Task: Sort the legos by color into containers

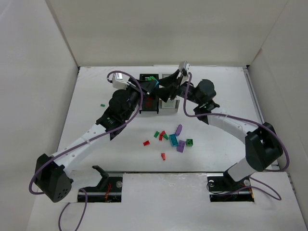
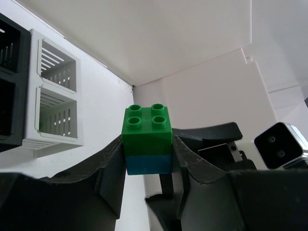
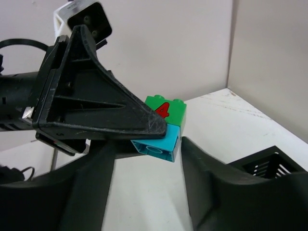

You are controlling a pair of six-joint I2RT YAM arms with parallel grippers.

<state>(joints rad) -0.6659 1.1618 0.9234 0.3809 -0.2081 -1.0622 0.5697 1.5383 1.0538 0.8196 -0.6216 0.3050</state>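
Note:
My left gripper (image 1: 152, 85) is shut on a joined lego piece, a green brick on a teal one (image 2: 147, 142), held in the air above the black container (image 1: 149, 102). The white container (image 1: 169, 102) stands right beside the black one, and shows in the left wrist view (image 2: 53, 98). My right gripper (image 1: 167, 87) is open, facing the left one. Its fingers flank the same piece (image 3: 166, 126), whose green brick bears a red 4; the right finger (image 3: 211, 183) is close to the teal brick. Loose legos (image 1: 173, 140) in red, green, teal and purple lie scattered on the table.
A single small green lego (image 1: 102, 104) lies apart at the left. The black container's corner shows in the right wrist view (image 3: 262, 166). White walls enclose the table on three sides. Both arms meet over the back of the table.

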